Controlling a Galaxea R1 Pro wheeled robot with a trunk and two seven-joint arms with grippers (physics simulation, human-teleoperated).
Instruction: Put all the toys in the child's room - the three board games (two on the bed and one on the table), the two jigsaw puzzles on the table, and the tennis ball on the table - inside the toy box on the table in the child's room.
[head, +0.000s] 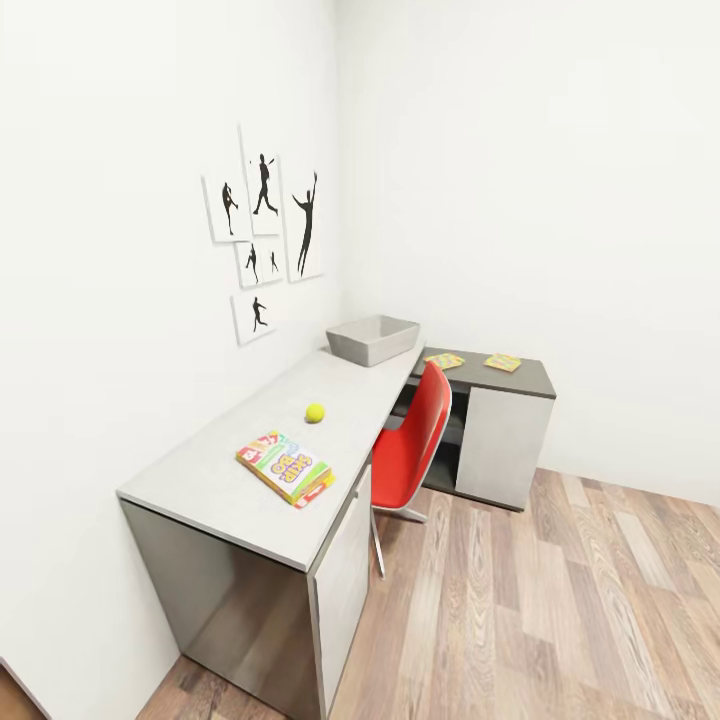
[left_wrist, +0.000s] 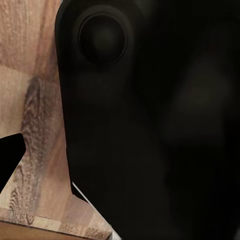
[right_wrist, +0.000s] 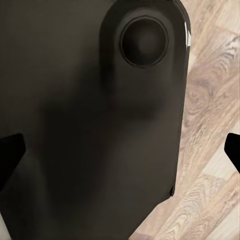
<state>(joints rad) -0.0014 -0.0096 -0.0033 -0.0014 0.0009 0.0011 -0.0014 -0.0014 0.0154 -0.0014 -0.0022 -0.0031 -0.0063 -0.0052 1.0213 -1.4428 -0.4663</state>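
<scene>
Nearest on the table (head: 200, 480) lies the SKIP-BO board game (head: 286, 467), far from both grippers, whose state I cannot tell; drive closer before reaching toward the toy box (head: 372, 339).

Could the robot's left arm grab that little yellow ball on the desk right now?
Probably not yet. The tennis ball lies in the open on the table, between the board game and the toy box, with nothing covering it. But the left wrist view faces a dark robot part and wooden floor, so that arm seems tucked low.
</scene>
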